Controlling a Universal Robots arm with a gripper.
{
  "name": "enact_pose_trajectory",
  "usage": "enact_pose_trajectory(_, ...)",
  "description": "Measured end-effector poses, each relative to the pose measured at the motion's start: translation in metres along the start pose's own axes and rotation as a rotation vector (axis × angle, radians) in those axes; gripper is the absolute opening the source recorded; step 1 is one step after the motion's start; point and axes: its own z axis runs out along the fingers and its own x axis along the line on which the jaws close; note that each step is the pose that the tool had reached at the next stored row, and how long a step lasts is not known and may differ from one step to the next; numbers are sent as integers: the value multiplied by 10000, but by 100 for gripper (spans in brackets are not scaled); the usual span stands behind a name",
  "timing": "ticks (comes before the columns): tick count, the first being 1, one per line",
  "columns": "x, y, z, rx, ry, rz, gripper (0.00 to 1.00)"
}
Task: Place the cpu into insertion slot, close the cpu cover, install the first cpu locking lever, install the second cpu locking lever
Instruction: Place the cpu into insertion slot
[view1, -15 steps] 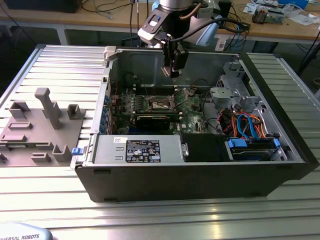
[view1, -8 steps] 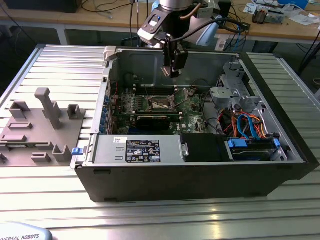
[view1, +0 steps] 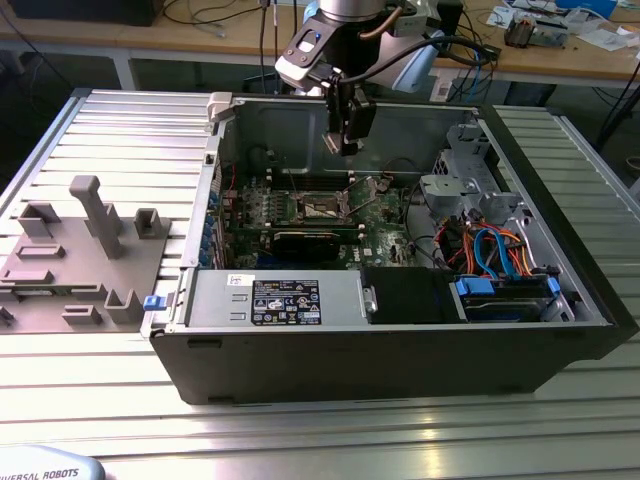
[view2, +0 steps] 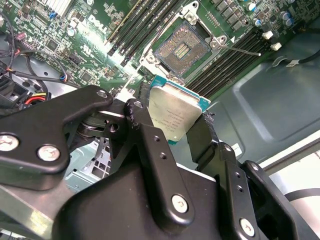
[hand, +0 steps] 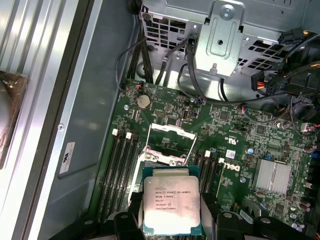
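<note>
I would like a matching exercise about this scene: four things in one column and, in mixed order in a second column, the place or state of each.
Things:
1. cpu
2. insertion slot
3. cpu cover
4. grey fixture block

Places or states:
A. empty, with its contacts bare
B. outside the computer case, on the exterior view's left
C. gripped between the fingers
D. swung up, standing beside the slot

Pairs: 1-C, 2-A, 3-D, 4-B
</note>
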Motion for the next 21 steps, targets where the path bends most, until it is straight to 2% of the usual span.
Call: enact_pose_trajectory(21,0,-1,7,-2,-15,222,54)
